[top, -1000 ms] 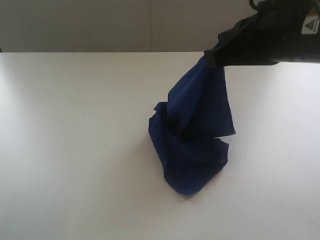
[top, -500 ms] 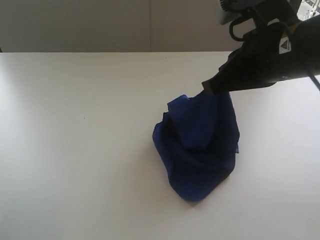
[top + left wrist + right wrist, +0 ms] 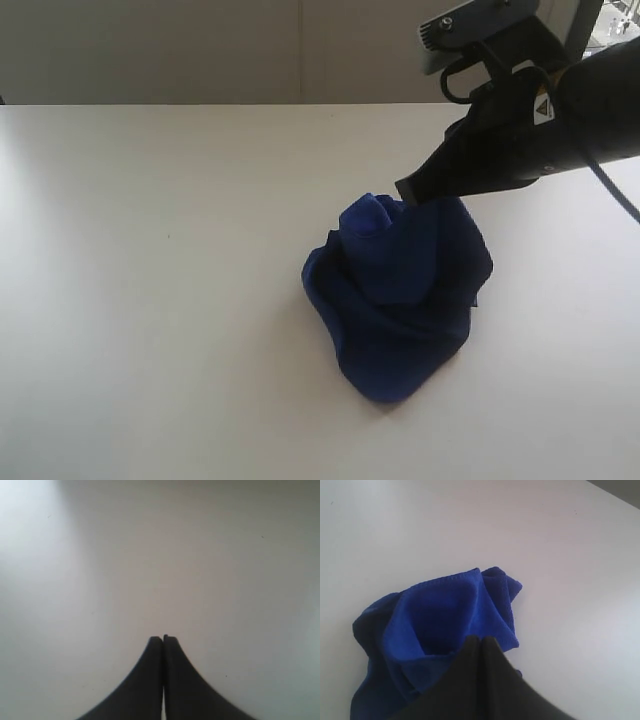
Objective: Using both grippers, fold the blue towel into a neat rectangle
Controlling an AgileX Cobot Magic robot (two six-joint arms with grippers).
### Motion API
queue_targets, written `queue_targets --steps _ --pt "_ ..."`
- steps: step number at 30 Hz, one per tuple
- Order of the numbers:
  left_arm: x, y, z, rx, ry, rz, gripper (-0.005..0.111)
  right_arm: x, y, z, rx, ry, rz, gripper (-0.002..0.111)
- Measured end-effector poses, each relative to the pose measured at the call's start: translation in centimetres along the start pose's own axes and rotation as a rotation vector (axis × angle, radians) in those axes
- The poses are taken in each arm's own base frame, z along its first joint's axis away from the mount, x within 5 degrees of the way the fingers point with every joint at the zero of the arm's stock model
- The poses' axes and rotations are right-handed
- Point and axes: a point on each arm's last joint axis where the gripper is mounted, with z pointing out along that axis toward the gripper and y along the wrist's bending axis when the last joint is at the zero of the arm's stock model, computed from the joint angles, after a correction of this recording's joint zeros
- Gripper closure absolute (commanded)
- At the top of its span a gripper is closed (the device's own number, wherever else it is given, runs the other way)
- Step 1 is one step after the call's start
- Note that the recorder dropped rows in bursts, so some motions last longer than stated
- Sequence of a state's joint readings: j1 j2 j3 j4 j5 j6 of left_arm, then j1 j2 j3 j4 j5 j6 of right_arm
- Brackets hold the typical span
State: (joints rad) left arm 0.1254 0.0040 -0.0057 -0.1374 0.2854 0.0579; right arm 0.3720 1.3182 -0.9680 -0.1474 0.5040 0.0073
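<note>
The towel (image 3: 400, 300) lay in a crumpled navy heap on the white counter (image 3: 150, 300), right of the middle in the exterior view and nearer the front edge than the back. Its folds bunched over one another, with a rounded lobe spreading toward the front and a small knob of cloth standing up at the top of the pile. One stitched hem ran across the upper fold, shown plainly in the right wrist view, where the fabric looked brighter blue and fuzzy.

The right hand (image 3: 403, 192) reached in from the right and slanted down, its tip meeting the top of the heap just beside that knob. Its two dark fingers (image 3: 465, 680) were pressed flat together, clamped on the raised fold of the towel. A black cable looped over the arm behind it.

The left hand (image 3: 163, 639) hung above the counter, well apart from the towel, its fingers closed tip to tip.
</note>
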Motion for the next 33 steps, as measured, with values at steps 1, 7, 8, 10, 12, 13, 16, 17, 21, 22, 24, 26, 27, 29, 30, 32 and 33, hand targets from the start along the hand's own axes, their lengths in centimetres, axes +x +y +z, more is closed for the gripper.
queue_targets --steps 1,7,8,10,12,13,16,17,21,22,24,26,27,29,30,32,33 --pt "-0.1 0.0 0.0 0.0 -0.012 -0.004 0.107 0.0 0.0 0.0 0.0 0.0 0.0 0.108" --pt "-1.5 0.0 -0.1 0.013 -0.165 -0.15 0.107 0.0 0.0 0.0 0.0 0.002 0.0 0.108" --pt "-1.8 0.1 -0.2 0.007 -0.2 -0.16 0.107 0.0 0.0 0.0 0.0 0.002 0.0 0.108" --pt "-2.3 0.2 -0.3 0.0 -0.259 -0.193 0.107 0.0 0.0 0.0 0.0 0.001 0.0 0.108" --pt "-2.6 0.3 -0.4 -0.004 -0.288 -0.213 0.107 0.0 0.0 0.0 0.0 0.001 0.0 0.108" --pt "-2.7 0.3 -0.4 -0.006 -0.3 -0.22 0.107 0.0 0.0 0.0 0.0 0.001 0.0 0.108" --pt "-2.7 0.4 -0.4 -0.006 -0.309 -0.231 0.107 0.1 0.0 0.0 0.0 0.008 0.0 0.108" --pt "-2.7 0.4 -0.4 -0.002 -0.307 -0.255 0.107 0.1 0.0 0.0 0.0 0.01 0.0 0.108" --pt "-2.0 0.2 0.1 0.017 -0.207 -0.355 0.107 0.1 0.0 0.0 0.0 0.012 0.0 0.108" --pt "-2.0 0.1 0.2 0.018 -0.152 -0.359 0.107 0.1 0.0 0.0 0.0 0.012 0.0 0.108" --pt "-2.9 -0.1 0.3 0.027 -0.031 -0.36 0.107 0.1 0.0 0.0 0.0 0.013 0.0 0.108" --pt "-5.1 -0.3 0.3 0.038 0.061 -0.329 0.107 0.1 0.0 0.0 0.0 0.013 0.0 0.108" --pt "-6.3 -0.3 0.5 0.046 0.108 -0.303 0.107 0.1 0.0 0.0 0.0 0.013 0.0 0.108" --pt "-8.6 -0.7 1.0 0.091 0.227 -0.219 0.107 0.1 0.0 0.0 0.0 0.013 0.0 0.108" --pt "-9.0 -1.2 1.6 0.154 0.323 -0.189 0.107 0.1 0.0 0.0 0.0 0.013 0.0 0.108" --pt "-9.0 -2.1 2.5 0.286 0.427 -0.154 0.107 0.1 0.0 0.0 0.0 0.015 0.0 0.108" --pt "-9.0 -2.6 2.8 0.348 0.457 -0.149 0.107 0.1 0.0 0.0 0.0 0.015 0.0 0.108"
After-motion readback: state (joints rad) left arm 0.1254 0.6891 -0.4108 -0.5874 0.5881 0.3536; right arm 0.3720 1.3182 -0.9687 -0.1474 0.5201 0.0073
